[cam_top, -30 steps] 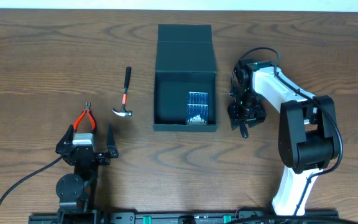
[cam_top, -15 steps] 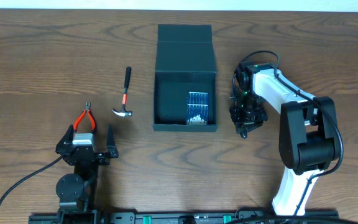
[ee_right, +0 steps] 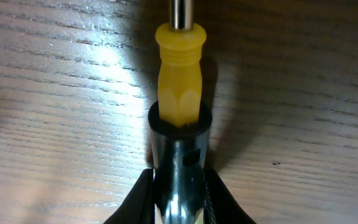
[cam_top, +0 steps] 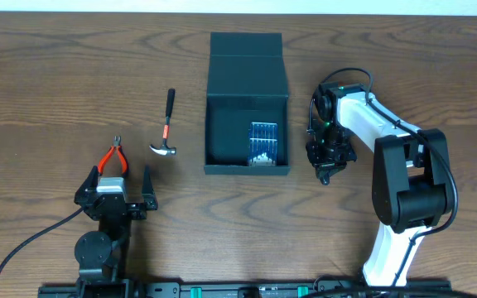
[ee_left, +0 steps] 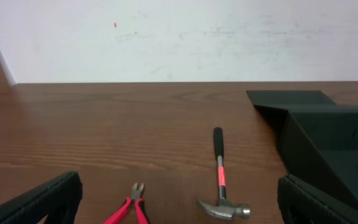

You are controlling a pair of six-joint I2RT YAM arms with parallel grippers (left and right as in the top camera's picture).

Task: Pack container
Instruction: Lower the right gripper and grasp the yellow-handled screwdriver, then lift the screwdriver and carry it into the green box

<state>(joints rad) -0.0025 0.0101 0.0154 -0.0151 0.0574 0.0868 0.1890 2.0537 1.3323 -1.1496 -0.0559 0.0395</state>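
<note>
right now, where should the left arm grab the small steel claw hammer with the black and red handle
Take the hammer by its straight handle, coming straight down with jaws across it: it lies flat, handle slim and free, head lumpy.

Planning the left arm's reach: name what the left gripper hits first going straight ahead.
If anything, the red-handled pliers, lying just ahead of the open left gripper; the hammer sits off to the right. The gripper is raised above the table, so it might pass over them, but the clearance is unclear.
</note>
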